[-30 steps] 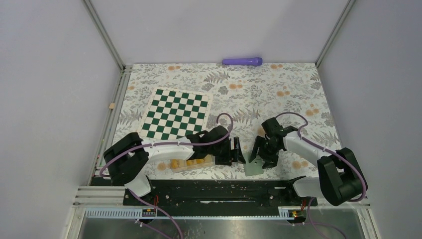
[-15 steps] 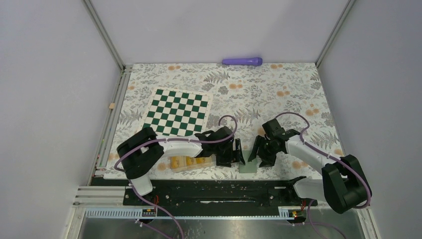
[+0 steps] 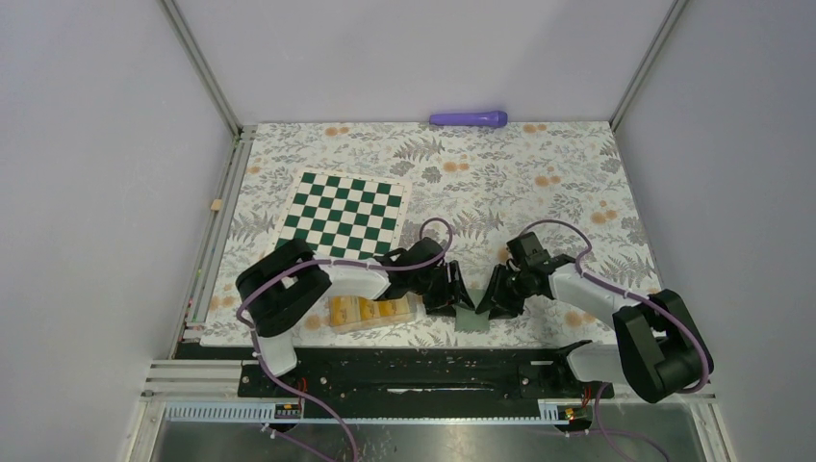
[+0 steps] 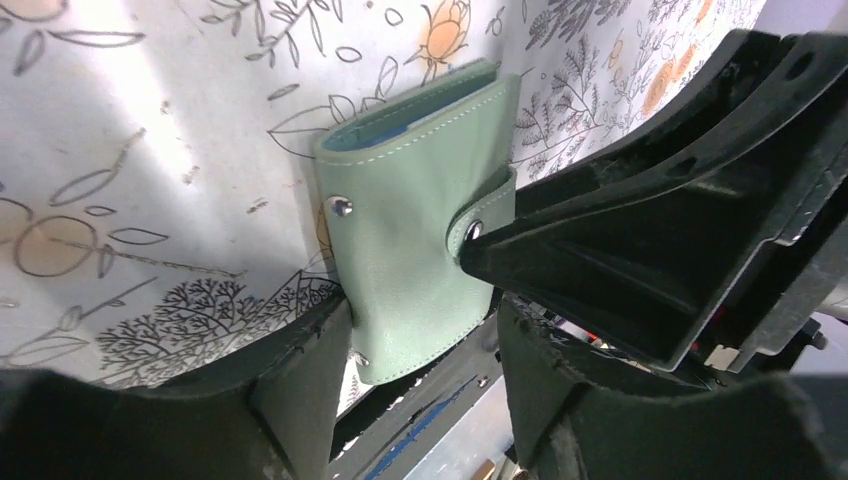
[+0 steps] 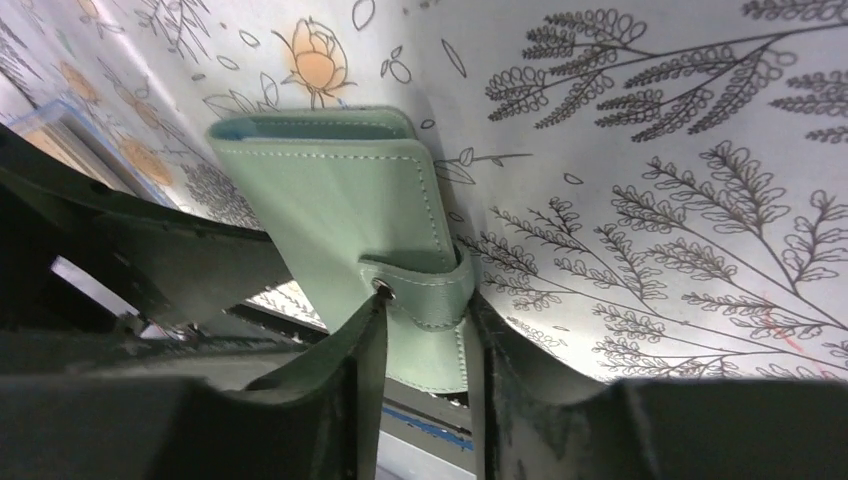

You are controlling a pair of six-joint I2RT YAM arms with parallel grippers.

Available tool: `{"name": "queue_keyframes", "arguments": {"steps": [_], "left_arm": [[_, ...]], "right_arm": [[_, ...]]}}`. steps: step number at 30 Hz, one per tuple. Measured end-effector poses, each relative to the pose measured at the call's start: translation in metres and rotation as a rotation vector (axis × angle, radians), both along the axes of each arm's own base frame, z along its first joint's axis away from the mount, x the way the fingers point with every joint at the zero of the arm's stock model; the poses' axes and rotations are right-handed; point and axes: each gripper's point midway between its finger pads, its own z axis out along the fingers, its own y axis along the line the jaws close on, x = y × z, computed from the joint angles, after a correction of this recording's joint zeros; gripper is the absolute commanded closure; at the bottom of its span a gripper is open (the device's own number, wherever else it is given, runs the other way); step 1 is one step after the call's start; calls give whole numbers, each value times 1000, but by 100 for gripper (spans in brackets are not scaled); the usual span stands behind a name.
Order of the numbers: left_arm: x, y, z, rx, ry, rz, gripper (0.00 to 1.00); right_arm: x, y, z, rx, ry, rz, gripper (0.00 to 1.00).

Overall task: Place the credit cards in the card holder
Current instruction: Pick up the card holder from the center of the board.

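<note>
Card holder [image 3: 470,318] sits at the near edge of the table [image 3: 539,192]. Right gripper [image 5: 425,305] pinches its snap tab, left gripper [image 4: 420,310] straddles its body, can't tell if it's squeezing.

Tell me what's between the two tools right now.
The green card holder lies between the left tool and right tool; top view shows it.

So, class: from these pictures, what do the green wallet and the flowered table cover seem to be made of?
The wallet: probably leather or imitation leather, matte, fine grain, pale stitching along edges; its stud looks like shiny metal. The table cover: printed cloth or vinyl, cannot tell; smooth.
</note>
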Motion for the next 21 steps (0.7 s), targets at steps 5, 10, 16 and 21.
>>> {"name": "queue_keyframes", "arguments": {"steps": [5, 10, 16, 21], "left_arm": [[5, 3, -2, -9, 4, 15, 49], [4, 7, 1, -13, -36, 26, 42], [2, 24, 22, 47, -129, 39, 27], [13, 43, 71, 25, -260, 88, 21]], "right_arm": [[-5, -4, -3, -4, -12, 14, 95], [-5, -7, 12, -3, -91, 17, 100], [7, -8, 51, 34, -257, 2, 100], [13, -7, 86, 74, -367, -8, 100]]}}
